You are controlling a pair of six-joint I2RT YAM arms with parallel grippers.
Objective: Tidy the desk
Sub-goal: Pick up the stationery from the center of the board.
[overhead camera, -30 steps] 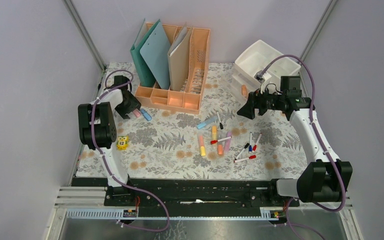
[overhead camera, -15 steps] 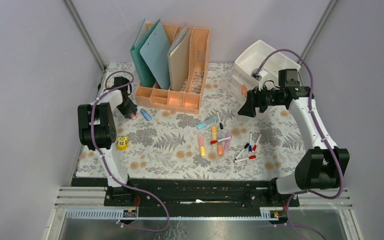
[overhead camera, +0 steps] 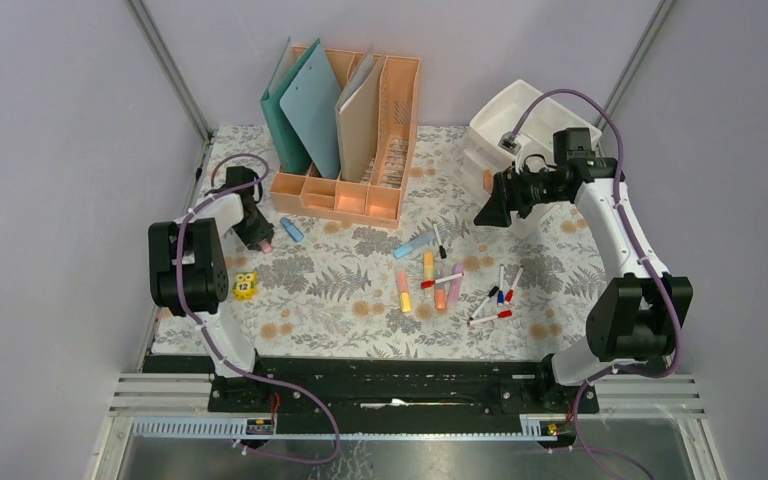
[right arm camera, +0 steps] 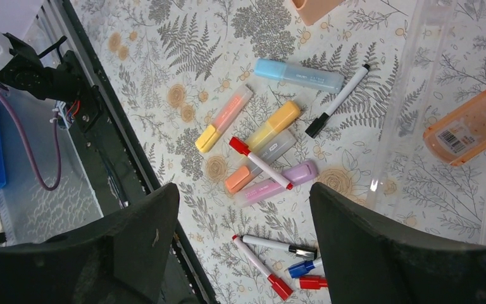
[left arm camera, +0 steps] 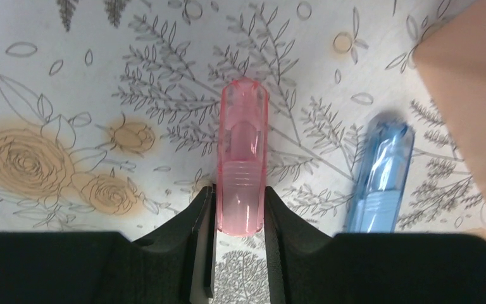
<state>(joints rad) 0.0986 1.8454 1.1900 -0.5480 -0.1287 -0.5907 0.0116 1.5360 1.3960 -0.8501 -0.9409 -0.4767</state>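
The left pincer (left arm camera: 239, 212) is clenching the back end of a pink highlighter (left arm camera: 242, 152) just in front of the left corner of the peach file rack (overhead camera: 400, 110). A blue highlighter (left arm camera: 383, 171) is lying untouched just beside it, nearer the rack. The right pincer (right arm camera: 247, 215) is hanging released and empty (jaws spread wide) off the rack's right side, just before the white drawer unit (overhead camera: 520, 120). The tabletop (overhead camera: 330, 290) is spreading under and in front of the rack, and by my reckoning its tidying is sitting at an early stage. Folders (overhead camera: 315, 105) are standing in the rack, but a scatter of highlighters and markers (overhead camera: 445, 280) is lying loose well in front of its right end. A small yellow tag (overhead camera: 246, 286) is also lying out in front of its left corner, and all of these are waiting to be put away. Whether the pink highlighter is leaving the cloth or merely being pinched where it lies is hard to tell. The left wrist view is cutting the rack down to one peach corner. The rack's front compartments are showing too small to judge their contents, and an orange item (right arm camera: 465, 126) by the drawer unit is showing only through clear plastic, so I cannot name it.
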